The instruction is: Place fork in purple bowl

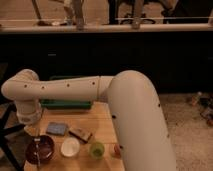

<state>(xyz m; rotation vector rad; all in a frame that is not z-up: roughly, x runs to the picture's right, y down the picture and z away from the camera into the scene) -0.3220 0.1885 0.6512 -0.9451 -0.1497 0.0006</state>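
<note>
I am looking down on the desk (96, 120) in the lower left of the frame. My robot's big white arm (70, 89) reaches from the middle over to the left, bends, and points down. The hand (35, 131) hangs at its end, just above the purple bowl (42, 150) in the lower left corner. I want it there because the fork has to go into that bowl and no other.

The fork (37, 147) shows as a thin pale line running down from the hand across the bowl. Its low end sticks out past the bowl's near rim. It points down, so it can slip in without hitting the rim. I cannot tell how far open the hand is, or if it has hold of the fork.

Just right of the purple bowl is the white bowl (70, 147). Next comes a small green cup (96, 149), then a little orange thing (117, 149) I cannot name. A blue flat thing (56, 128) and a brown one (81, 134) lie further up the desk. A green tray (65, 104) sits at the back, partly behind the arm.

I think the job is almost done. The white bowl is near, so the fork must go straight down and not tip that way.
</note>
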